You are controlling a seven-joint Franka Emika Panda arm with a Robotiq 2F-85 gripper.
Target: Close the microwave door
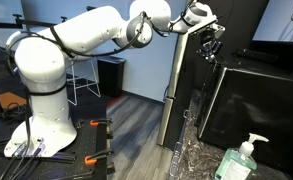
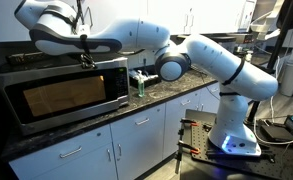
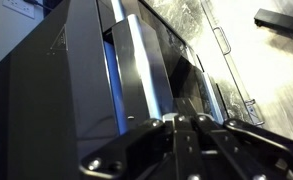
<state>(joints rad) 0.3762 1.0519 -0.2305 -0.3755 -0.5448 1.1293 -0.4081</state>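
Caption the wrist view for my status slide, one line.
Wrist view: gripper close to the microwave at its silvery front edge, speckled countertop beyond.

In an exterior view, the large black boxy microwave [image 2: 61,92] sits on the dark speckled counter [image 2: 186,90]. The clear pump sanitizer bottle [image 2: 141,84] stands just right of it, and the black gripper [image 2: 85,58] is above it.

the microwave door [image 2: 61,95] has a glossy dark window with brownish reflections; the tabletop [image 2: 171,93] looks like polished speckled stone; at five o'clock, a clear plastic bottle [image 1: 236,165].
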